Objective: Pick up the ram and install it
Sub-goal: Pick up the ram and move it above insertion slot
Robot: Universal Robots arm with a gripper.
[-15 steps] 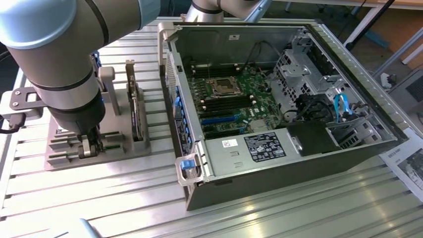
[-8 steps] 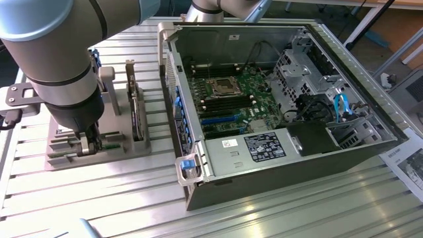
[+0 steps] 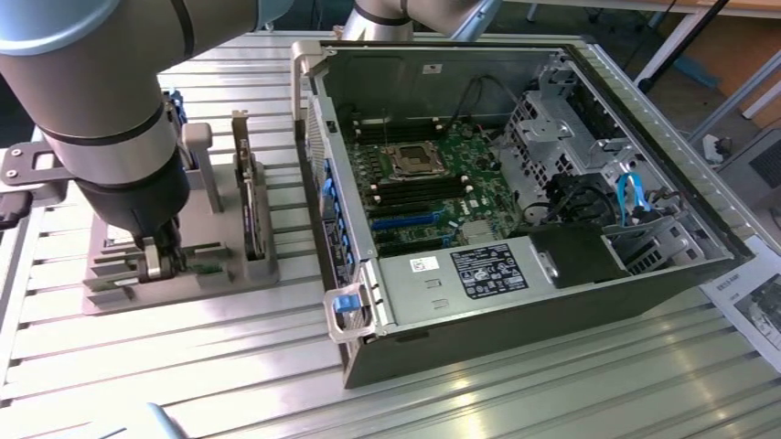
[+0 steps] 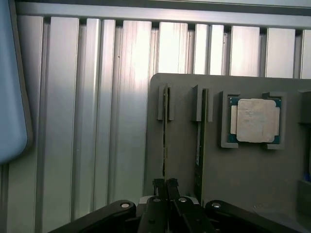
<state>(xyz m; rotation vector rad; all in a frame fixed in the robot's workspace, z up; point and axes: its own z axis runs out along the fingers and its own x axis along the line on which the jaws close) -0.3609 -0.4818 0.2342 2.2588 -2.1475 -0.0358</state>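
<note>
Two green ram sticks stand on edge in slots of the grey holder (image 4: 243,174). My gripper (image 4: 165,185) is down on the holder, its black fingers pressed against both sides of one ram (image 4: 164,141). The second ram (image 4: 199,145) stands in the neighbouring slot, untouched. In the exterior view the gripper (image 3: 159,263) sits low in the holder (image 3: 232,274) on the exterior view's left, beside the open computer case (image 3: 488,274). The motherboard (image 3: 427,183) lies inside the case, with dark memory slots (image 3: 422,190) below the processor socket (image 3: 409,160).
A square silver processor chip (image 4: 255,120) rests in a pocket of the holder next to the rams. An upright expansion card (image 3: 251,210) stands on the holder close to the arm. The case wall (image 3: 329,183) rises between holder and motherboard. Ribbed aluminium table (image 3: 183,366) all around.
</note>
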